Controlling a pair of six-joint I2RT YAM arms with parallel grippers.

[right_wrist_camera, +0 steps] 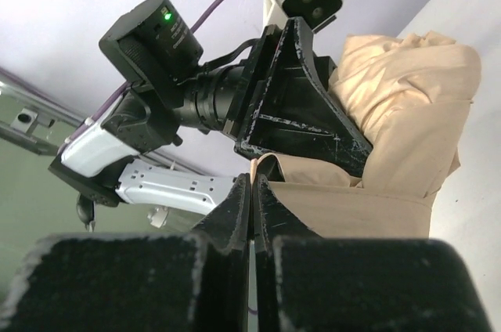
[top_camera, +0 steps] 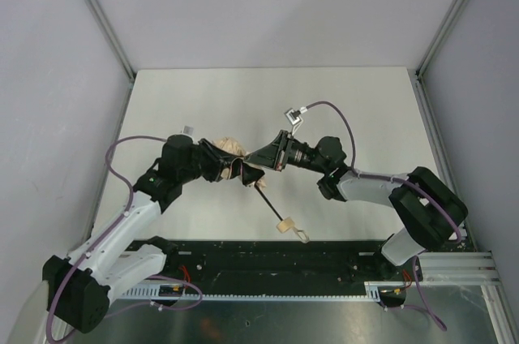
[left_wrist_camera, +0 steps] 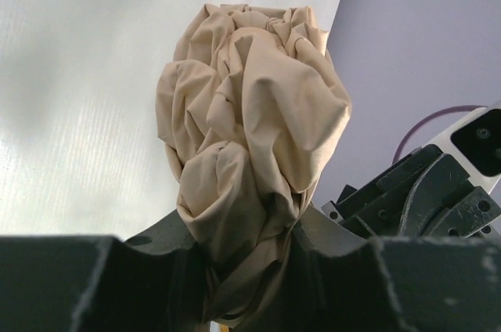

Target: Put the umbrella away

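Observation:
The umbrella's pale beige canopy (top_camera: 232,147) is bunched up and held above the table between both arms. Its thin black shaft (top_camera: 269,204) slopes down to the tan handle (top_camera: 284,227) with its loop strap (top_camera: 302,236) near the table's front edge. My left gripper (top_camera: 235,169) is shut on the crumpled canopy (left_wrist_camera: 250,128), with fabric squeezed between its jaws (left_wrist_camera: 250,265). My right gripper (top_camera: 258,157) meets it from the right and is shut on a thin edge of the canopy fabric (right_wrist_camera: 252,185). The canopy (right_wrist_camera: 407,105) fills the right of the right wrist view.
The white table (top_camera: 357,109) is walled by grey panels with metal corner posts (top_camera: 101,19). A black rail (top_camera: 268,259) runs along the near edge between the arm bases. A small grey fitting sits on the left wrist. The right arm's purple cable (top_camera: 336,113) loops above it.

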